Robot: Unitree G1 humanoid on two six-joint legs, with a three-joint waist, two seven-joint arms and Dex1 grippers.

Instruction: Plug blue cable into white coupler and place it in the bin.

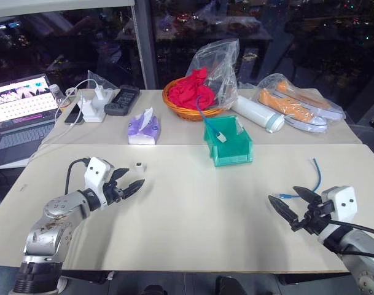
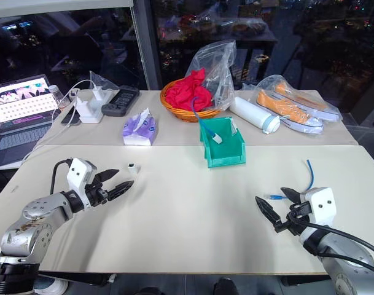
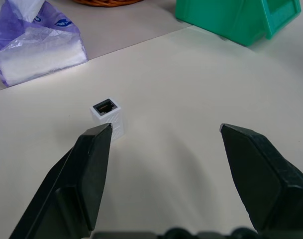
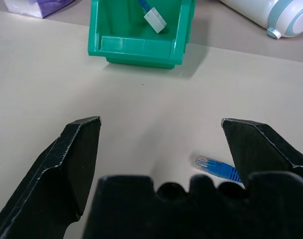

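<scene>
From the head camera, a pale beige counter point(image 1: 193, 203) runs wide beneath dark windows that reflect room lights. A seam crosses it where two surfaces meet. Along the far side sit an open laptop point(image 1: 21, 104), a white power adapter point(image 1: 93, 106) with cords, a black remote point(image 1: 121, 100), a purple tissue pack point(image 1: 143, 130), a wicker basket point(image 1: 190, 110) of red cloth point(image 1: 193, 91) under a clear plastic bag point(image 1: 218, 61), a white bottle point(image 1: 257, 114) lying on its side, and orange sneakers point(image 1: 294, 104) in a bag. The teal bin point(image 1: 228, 150) stands near the middle, holding a second blue cable end with a white block point(image 1: 220, 136) on it. The left end effector point(image 1: 130, 182) hovers low with fingers apart, just beside the white coupler point(image 1: 139, 166), not touching it. The right end effector point(image 1: 294, 206) hovers with fingers wide apart; the blue cable point(image 1: 315, 173) lies on the counter by it, one plug near the fingers.

In the left wrist view, the white coupler point(image 3: 108, 116) stands upright on the bare counter, dark socket facing up, just past the tip of one black finger point(image 3: 91, 164). The tissue pack point(image 3: 34, 45) and the bin point(image 3: 231, 20) lie beyond.

In the right wrist view, the blue cable's clear plug point(image 4: 215, 167) lies between the spread fingers point(image 4: 76, 159), close to one of them. The bin point(image 4: 141, 45) sits beyond.
</scene>
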